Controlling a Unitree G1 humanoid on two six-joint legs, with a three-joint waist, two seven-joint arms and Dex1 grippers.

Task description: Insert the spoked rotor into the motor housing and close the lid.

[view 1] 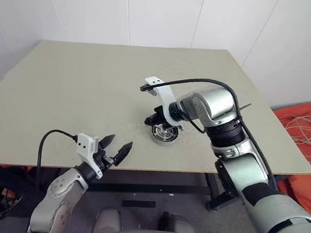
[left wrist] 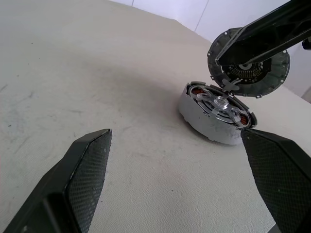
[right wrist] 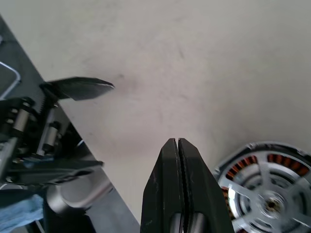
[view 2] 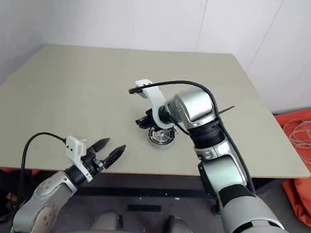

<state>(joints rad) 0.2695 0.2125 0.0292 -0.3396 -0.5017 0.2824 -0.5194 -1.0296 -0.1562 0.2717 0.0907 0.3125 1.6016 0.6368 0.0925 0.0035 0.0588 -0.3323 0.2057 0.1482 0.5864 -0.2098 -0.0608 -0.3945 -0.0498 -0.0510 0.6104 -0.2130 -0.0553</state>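
right gripper point(right wrist: 176, 141) fingers pressed flat together, only a hairline seam between them in the right wrist view. left wrist view shows the lid point(left wrist: 257, 80) up off the table point(view 1: 81, 88), tilted on edge, behind those black fingers and not held by them, toothed rim and dark centre facing the camera. lid stands on the motor housing point(left wrist: 199, 116), its lower edge at the housing rim. spoked rotor point(left wrist: 221, 104) lies flat inside the housing, silver spokes and hub up, copper windings showing between the spokes. housing sits on the table near its middle, a bit toward the near edge. in the head view the right gripper is at about 11 o'clock of the housing, wrist angled down over it. left gripper point(view 1: 114, 147) fingers wide apart, holding nothing, at the near table edge, housing at about 2 o'clock from it, well apart. orange cloth point(view 1: 307, 124) with loose cable on the floor at 3 o'clock of the table.
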